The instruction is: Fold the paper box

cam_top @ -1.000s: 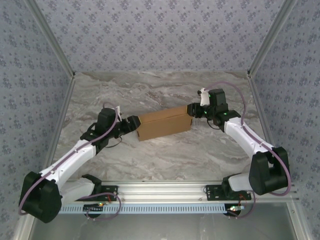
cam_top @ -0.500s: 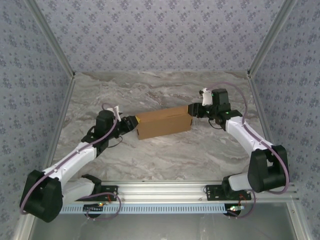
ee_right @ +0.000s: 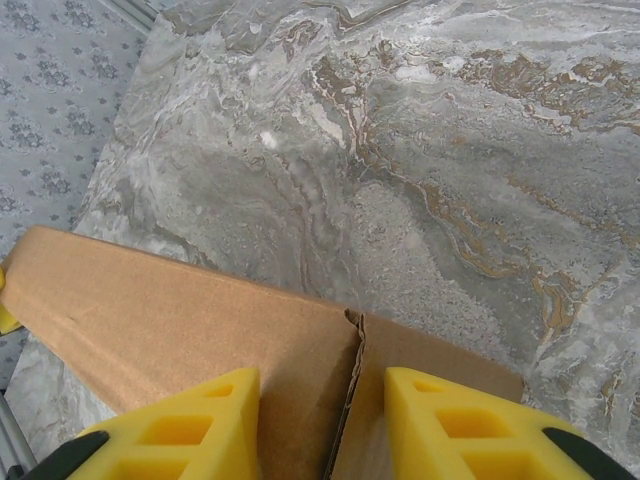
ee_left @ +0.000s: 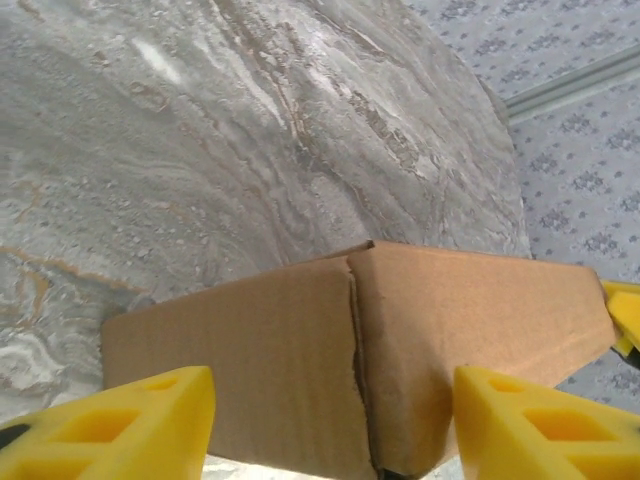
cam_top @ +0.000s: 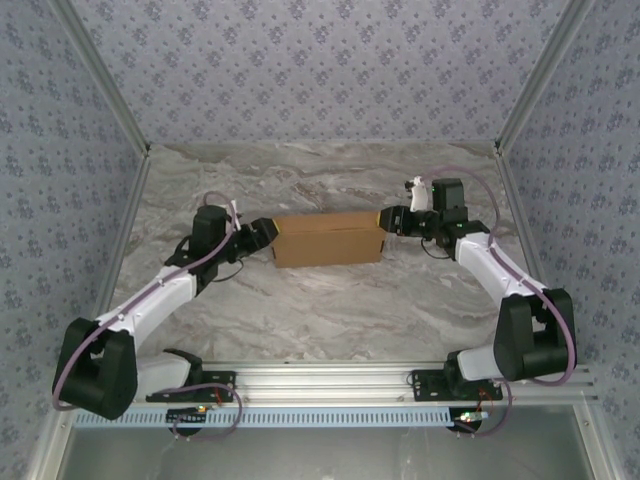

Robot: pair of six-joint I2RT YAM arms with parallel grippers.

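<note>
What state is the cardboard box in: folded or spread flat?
Folded: the plain tan-brown cardboard box forms a raised rectangular block, its end panels meeting at a seam. Whether tucked, cannot tell.

Matt cardboard on smooth, marbled stone-look slab

The paper box (ee_left: pixel 300 350) is tan corrugated cardboard, matt and faintly ribbed; the surface (ee_right: pixel 450 150) looks smooth, grey-veined; the end effector fingers (ee_right: pixel 190 425) are yellow moulded plastic.

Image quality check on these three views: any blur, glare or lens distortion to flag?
Top external: even diffuse light, sharp, barely any shadow around the paper box. Left wrist: box corrugation crisp, left end effector fingers at the bottom edge slightly soft, marble table bows from wide-angle distortion. Right wrist: marble veining sharp, no glare, right end effector fingers slightly soft too.
</note>
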